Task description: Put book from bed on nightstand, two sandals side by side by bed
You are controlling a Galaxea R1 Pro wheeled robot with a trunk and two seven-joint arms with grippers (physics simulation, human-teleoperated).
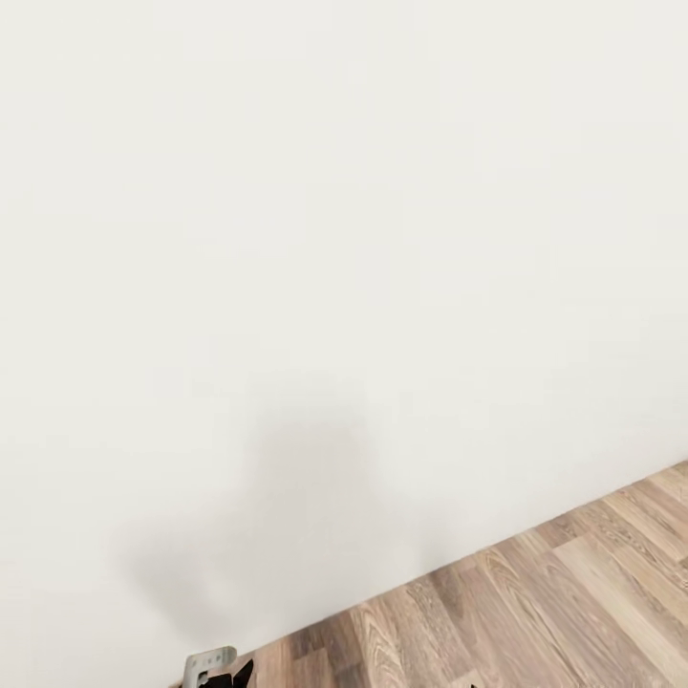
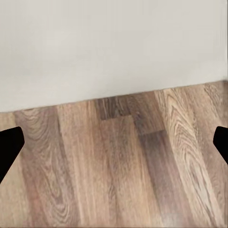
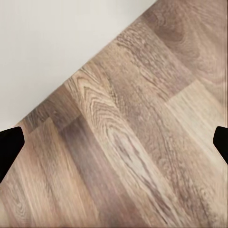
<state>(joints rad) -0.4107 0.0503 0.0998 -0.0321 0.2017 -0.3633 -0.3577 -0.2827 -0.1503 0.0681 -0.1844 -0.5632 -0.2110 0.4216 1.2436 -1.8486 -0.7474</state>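
At the time of inspection the robot faced a plain white wall [image 1: 344,239], which took up most of the head view, with a wedge of wood-plank floor [image 1: 535,612] running along its foot toward the lower right corner. A faint grey shadow lay on the wall above the lower edge of that view, and just beneath it, at the bottom edge, a small grey-and-black piece of the robot's own arm hardware [image 1: 215,666] was visible; which part it was could not be determined. The left gripper [image 2: 114,147] hung over bare floor close to the foot of the wall, its two dark fingertips [image 2: 9,147] standing wide apart at opposite edges of the wrist view with nothing between them. The right gripper [image 3: 114,145] was in like condition: spread wide, holding nothing, over planks with the wall's foot crossing the view at an angle. The book, the bed, the nightstand and the sandals were not to be seen from this position, so their places could not be reported. In my judgement the robot was in transit or turning within the room, with no handling step begun. The next move called for turning the base away from the wall until the bed came into sight, then approaching it with both hands free.
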